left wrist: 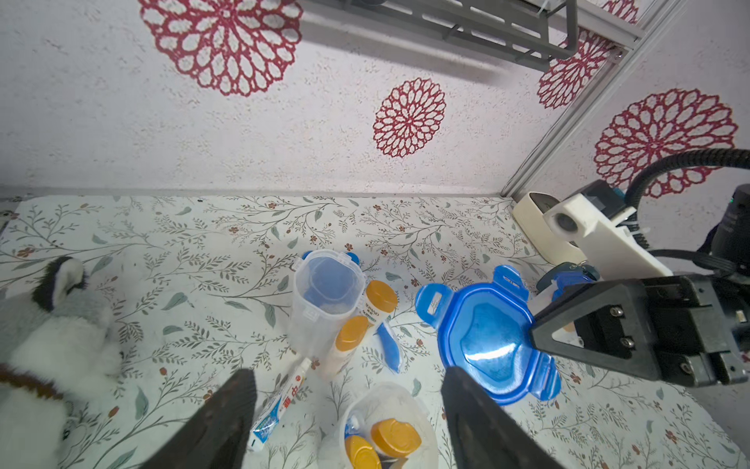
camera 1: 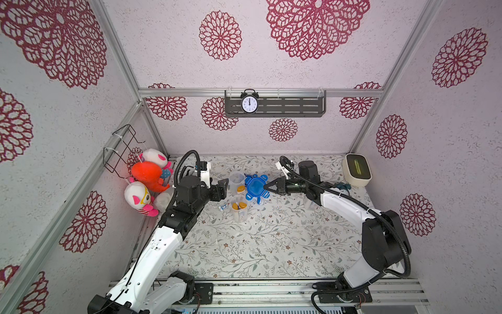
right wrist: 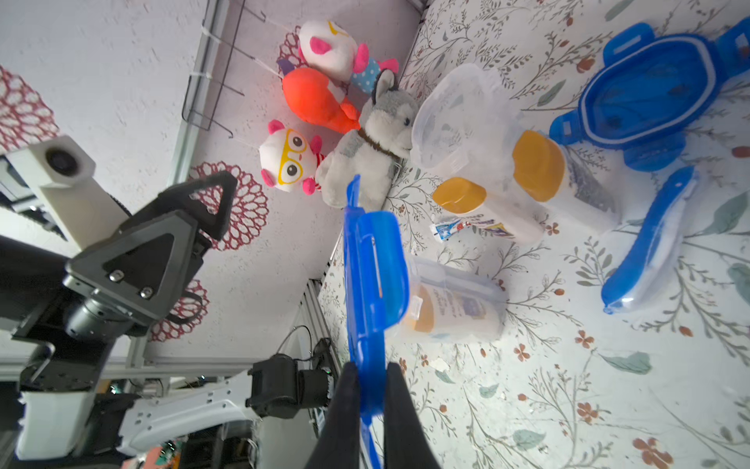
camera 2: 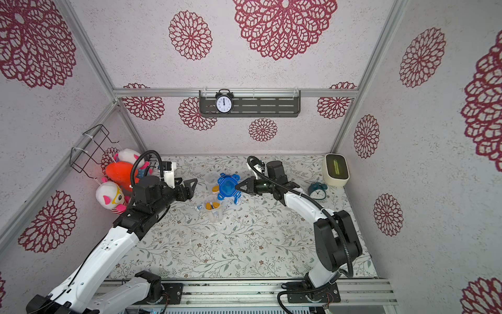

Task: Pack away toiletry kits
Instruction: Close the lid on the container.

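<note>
My right gripper [right wrist: 371, 369] is shut on the edge of a blue four-tab lid [right wrist: 375, 264], holding it tilted above the table; both top views show the lid [camera 1: 254, 187] [camera 2: 227, 187]. My left gripper [left wrist: 347, 373] [camera 1: 224, 187] hangs open and empty left of the items. Below it stands a clear jar [left wrist: 385, 410] holding two orange-capped bottles. An empty clear jar [left wrist: 328, 300] stands further back. Two more orange-capped bottles [left wrist: 379, 300] [left wrist: 349, 341], a blue toothbrush [left wrist: 387, 345] and a toothpaste tube [left wrist: 280, 402] lie loose. A second blue lid [right wrist: 649, 93] lies flat.
Plush toys [camera 1: 149, 176] hang at the left wall, and a grey husky plush [left wrist: 52, 325] sits on the table's left edge. A white box [camera 1: 356, 170] and a teal alarm clock [camera 2: 317, 190] stand at the back right. A shelf with a black clock [camera 1: 249, 102] hangs on the back wall.
</note>
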